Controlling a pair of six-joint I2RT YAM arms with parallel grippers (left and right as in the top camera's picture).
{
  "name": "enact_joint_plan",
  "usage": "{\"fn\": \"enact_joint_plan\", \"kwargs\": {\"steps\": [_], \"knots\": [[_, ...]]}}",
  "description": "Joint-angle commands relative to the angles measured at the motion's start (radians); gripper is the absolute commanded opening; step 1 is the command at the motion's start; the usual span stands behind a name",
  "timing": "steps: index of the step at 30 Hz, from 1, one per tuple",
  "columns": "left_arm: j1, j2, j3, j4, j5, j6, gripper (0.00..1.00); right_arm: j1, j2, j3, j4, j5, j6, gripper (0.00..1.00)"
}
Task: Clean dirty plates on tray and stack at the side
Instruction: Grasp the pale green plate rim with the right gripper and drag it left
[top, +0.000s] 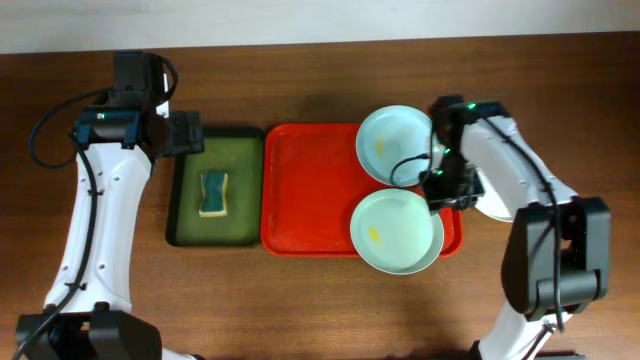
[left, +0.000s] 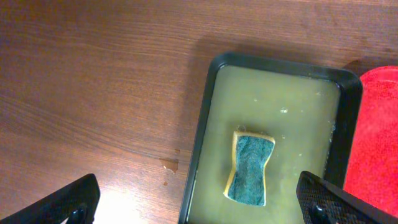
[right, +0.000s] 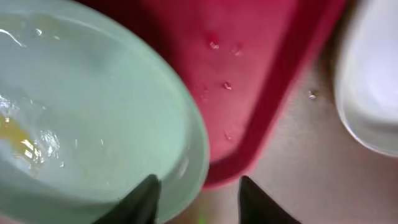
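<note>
At the far left the left arm reaches over the back of the wooden counter (top: 300, 300). Its tool (top: 186, 133) hangs above the far edge of a small dark green tray (top: 180, 190). In the left wrist view the tool's (left: 199, 208) fingers stand spread wide apart with nothing between them.

The green tray holds a few drops of water. A waisted sponge (top: 214, 194) lies in it, teal face up over a yellow body.

Just beside it on the right sits the red tray (top: 310, 190), its left half bare.

Two pale mint plates fill its right half. The far plate (top: 395, 145) overhangs the tray's back rim and has a small yellow smear left of centre. The near plate (top: 395, 232) overhangs the front rim and also carries a yellow smear. Their edges come very close; whether they touch cannot be told.

The right tool (top: 445, 188) is low at the right side of the plates, near where they meet. In the right wrist view its (right: 199, 202) fingers are parted, one over a mint plate's bowl and one outside, the rim lying in the gap, not squeezed. Which plate that is cannot be told there. Water beads dot the red surface.

Farthest right, a white plate (right: 373, 93) rests on the counter off the tray, largely hidden under the arm from overhead.
</note>
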Motion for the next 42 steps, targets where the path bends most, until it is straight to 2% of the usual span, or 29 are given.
{"fn": "enact_joint_plan", "kwargs": {"steps": [1,2,7,15,17,20,22,23,30,34,40,42], "knots": [[0.007,-0.014,0.019,0.0,-0.011,-0.006,0.99,0.025,-0.024,-0.059,0.063,0.034,-0.04,0.36],[0.007,-0.014,0.019,0.0,-0.011,-0.006,0.99,0.021,-0.024,-0.082,0.098,0.035,-0.04,0.33],[0.007,-0.014,0.019,0.0,-0.011,-0.006,1.0,0.02,-0.024,-0.135,0.202,0.057,-0.04,0.31],[0.007,-0.014,0.019,0.0,-0.011,-0.006,0.99,0.022,-0.024,-0.171,0.215,0.029,-0.035,0.04],[0.007,-0.014,0.019,0.0,-0.011,-0.006,0.99,0.022,-0.024,-0.171,0.216,-0.096,-0.035,0.04],[0.007,-0.014,0.019,0.0,-0.011,-0.006,0.99,0.024,-0.024,-0.171,0.221,-0.397,-0.035,0.04],[0.007,-0.014,0.019,0.0,-0.011,-0.006,0.99,0.032,-0.024,-0.171,0.232,-0.504,-0.025,0.04],[0.007,-0.014,0.019,0.0,-0.011,-0.006,0.99,0.042,-0.024,-0.171,0.244,-0.516,0.035,0.04],[0.007,-0.014,0.019,0.0,-0.011,-0.006,0.99,0.17,-0.024,-0.175,0.407,-0.509,0.393,0.04],[0.007,-0.014,0.019,0.0,-0.011,-0.006,0.99,0.259,-0.024,-0.175,0.464,-0.328,0.642,0.04],[0.007,-0.014,0.019,0.0,-0.011,-0.006,0.99,0.302,-0.024,-0.175,0.449,-0.093,0.68,0.04],[0.007,-0.014,0.019,0.0,-0.011,-0.006,0.99,0.302,-0.024,-0.175,0.468,-0.074,0.679,0.04]]}}
